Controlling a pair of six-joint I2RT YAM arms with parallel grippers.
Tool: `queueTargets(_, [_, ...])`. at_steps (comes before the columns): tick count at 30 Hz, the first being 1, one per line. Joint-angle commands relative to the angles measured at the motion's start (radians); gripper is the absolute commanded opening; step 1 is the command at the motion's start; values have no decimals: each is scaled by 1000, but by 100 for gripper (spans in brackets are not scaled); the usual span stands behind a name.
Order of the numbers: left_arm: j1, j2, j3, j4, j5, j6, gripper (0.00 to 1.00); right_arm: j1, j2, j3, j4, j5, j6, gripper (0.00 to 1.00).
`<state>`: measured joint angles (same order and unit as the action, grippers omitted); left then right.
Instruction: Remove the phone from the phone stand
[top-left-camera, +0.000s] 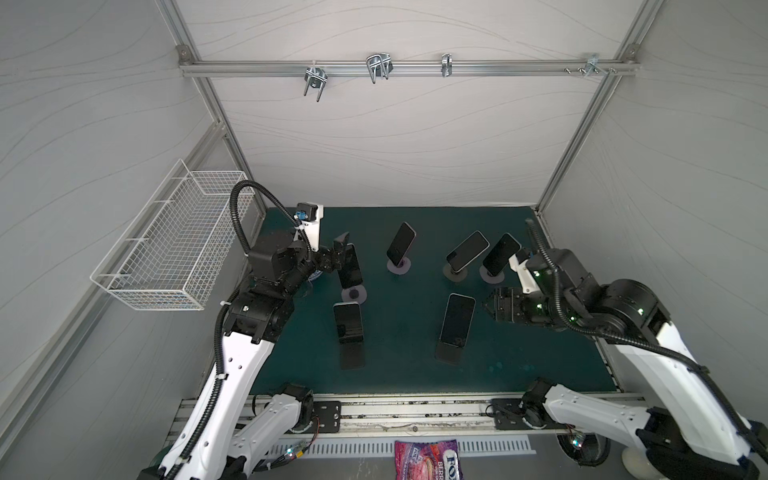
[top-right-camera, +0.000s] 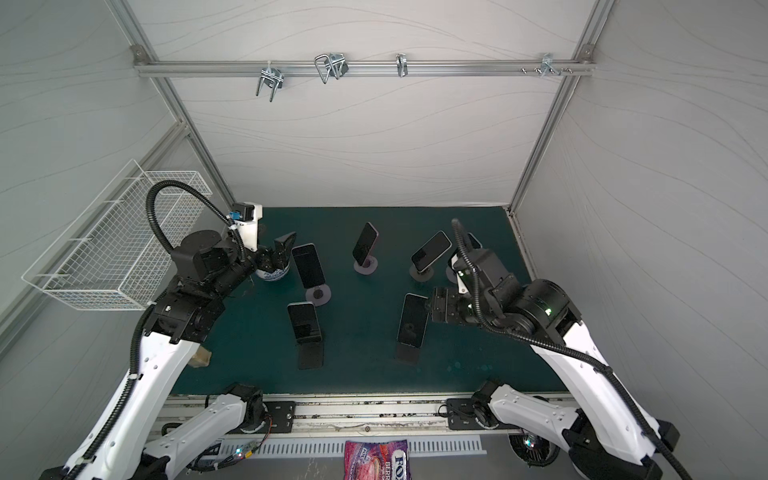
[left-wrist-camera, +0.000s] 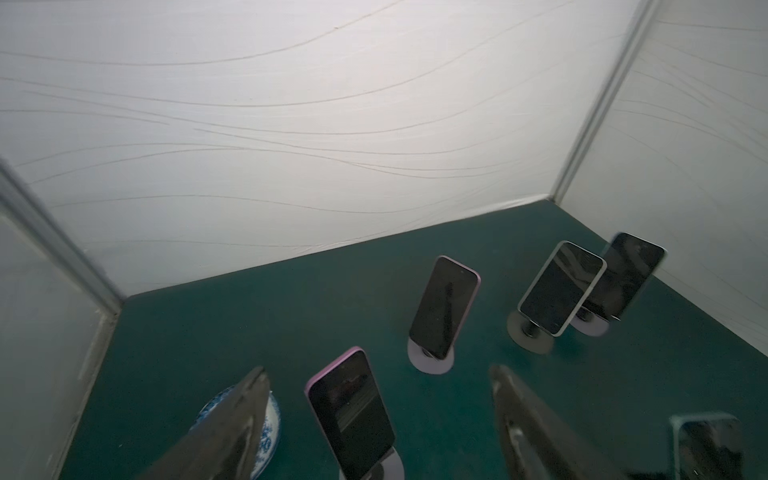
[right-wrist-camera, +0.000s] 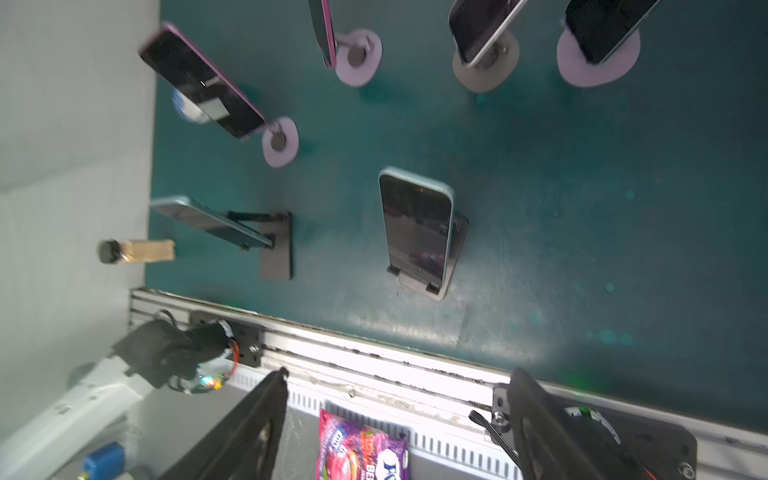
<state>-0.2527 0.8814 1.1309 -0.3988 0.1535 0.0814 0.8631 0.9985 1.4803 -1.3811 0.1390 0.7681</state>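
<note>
Several dark-screened phones stand on stands on the green mat (top-left-camera: 407, 374). A pink-edged phone (top-left-camera: 349, 266) (left-wrist-camera: 351, 415) leans on a round lilac stand (top-left-camera: 354, 294) at the back left. My left gripper (top-left-camera: 337, 254) (left-wrist-camera: 378, 370) is open just left of it. In a top view a gap shows between this phone (top-right-camera: 308, 266) and the gripper (top-right-camera: 280, 254). A pale blue phone (top-left-camera: 457, 320) (right-wrist-camera: 415, 228) rests on a black stand (top-left-camera: 446, 353) at the front right. My right gripper (top-left-camera: 490, 305) (right-wrist-camera: 399, 374) is open beside it, holding nothing.
More phones on stands: back centre (top-left-camera: 401, 243), two at the back right (top-left-camera: 467, 251) (top-left-camera: 500, 253), one at the front left (top-left-camera: 348, 322). A blue-and-white dish (top-right-camera: 272, 274) lies under the left gripper. White wire basket (top-left-camera: 166, 249) on the left wall. Candy bag (top-left-camera: 426, 459) in front.
</note>
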Motion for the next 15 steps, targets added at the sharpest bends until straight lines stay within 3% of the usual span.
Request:
queueTargets(1, [-19,-56,-37,-38,188,89,85,142,32,-34,-63,183,197,87])
queueTargets(6, [-19,-143,-174,-21,303,138,85,243,101,-86,-5,238,274,89])
queueTargets(15, [-19,-302,-339,8,480,200,86,254,170,-182,95,227,351,90])
